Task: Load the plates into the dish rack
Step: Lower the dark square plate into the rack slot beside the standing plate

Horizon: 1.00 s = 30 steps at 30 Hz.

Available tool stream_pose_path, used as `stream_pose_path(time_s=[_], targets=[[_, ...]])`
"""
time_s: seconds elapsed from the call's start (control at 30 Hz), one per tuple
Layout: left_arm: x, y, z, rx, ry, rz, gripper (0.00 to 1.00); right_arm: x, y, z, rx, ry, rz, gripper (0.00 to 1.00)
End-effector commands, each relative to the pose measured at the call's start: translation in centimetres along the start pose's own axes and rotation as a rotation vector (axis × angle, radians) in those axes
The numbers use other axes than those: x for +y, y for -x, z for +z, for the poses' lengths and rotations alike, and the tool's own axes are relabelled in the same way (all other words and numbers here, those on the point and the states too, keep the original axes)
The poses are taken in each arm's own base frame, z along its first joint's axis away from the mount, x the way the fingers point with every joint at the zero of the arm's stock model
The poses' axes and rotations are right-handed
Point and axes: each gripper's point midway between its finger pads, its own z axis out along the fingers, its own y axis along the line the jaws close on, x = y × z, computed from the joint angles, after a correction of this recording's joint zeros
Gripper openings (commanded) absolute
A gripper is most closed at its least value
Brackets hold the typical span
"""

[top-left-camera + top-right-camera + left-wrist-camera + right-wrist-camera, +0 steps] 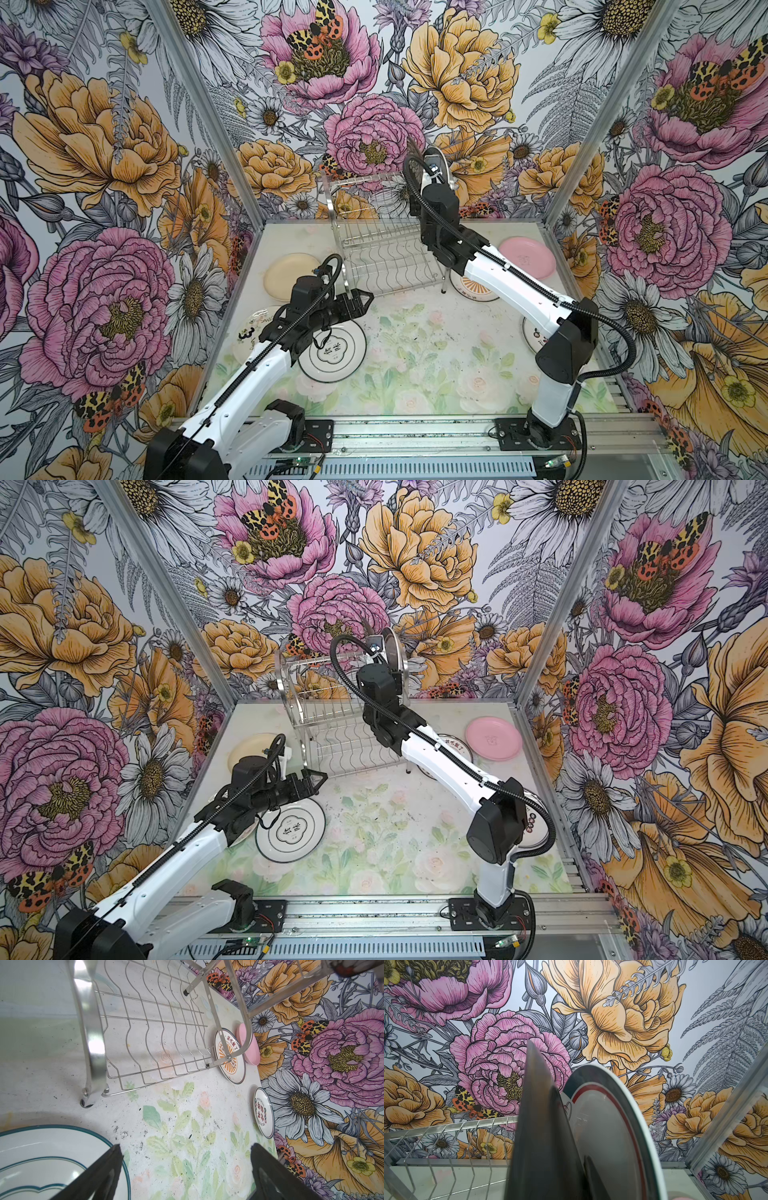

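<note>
RACK RUN: At the right end of the dish rack's [382, 249] upper tier, the right gripper [430, 170] reaches up to a dark plate [537, 1126] standing on edge. A black-rimmed round plate [608, 1130] stands upright just beside it, nearer the rack's right frame. The dark plate hides the jaws, so it cannot be told whether they pinch it or have let go. If the plate is not seated between the slot wires, it could lean into its neighbour or slide off the tier. A crooked pull-away could drag either plate.

By the rack's front-left foot, the left gripper [186, 1145] hangs spread wide and empty over a teal-rimmed plate [52, 1142]; a careless swing there could knock that foot.

A cream plate [286, 276] left of the rack, and a pink plate [525, 257] and an orange-sunburst plate [229, 1057] to its right, lie flat on the table [415, 353], not yet loaded.
</note>
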Motion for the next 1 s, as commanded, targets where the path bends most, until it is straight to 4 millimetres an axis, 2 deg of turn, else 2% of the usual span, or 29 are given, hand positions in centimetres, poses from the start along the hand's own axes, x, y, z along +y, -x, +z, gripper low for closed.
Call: stream_pose_path(time_s=[0.0,0.23,0.43,0.5,0.67,0.83,0.97], targets=[[0.1,0.0,0.0,0.003,-0.007,0.015,0.96,-1.6,3.9,-2.0,-0.076,-0.011,0.077,0.24],[0.1,-0.1,-0.3,-0.003,-0.009,0.012,0.96,-2.1,4.3,-2.8,-0.081,-0.012,0.078,0.27],[0.1,-0.2,-0.6,-0.013,-0.007,0.009,0.97,-2.3,5.2,-3.9,-0.086,0.006,0.082,0.35],[0.2,-0.2,-0.7,-0.017,-0.003,0.01,0.96,-2.3,5.4,-4.4,-0.087,0.015,0.084,0.42],[0.2,-0.2,-1.0,-0.024,0.006,0.014,0.97,-2.0,5.5,-5.9,-0.082,0.037,0.087,0.52],[0.6,-0.3,-1.3,-0.03,0.03,0.011,0.97,-2.5,5.3,-7.0,-0.074,0.04,0.095,0.55],[1.3,-0.4,-1.9,-0.035,0.078,0.012,0.96,-1.8,5.2,-9.0,-0.065,0.073,0.099,0.58]])
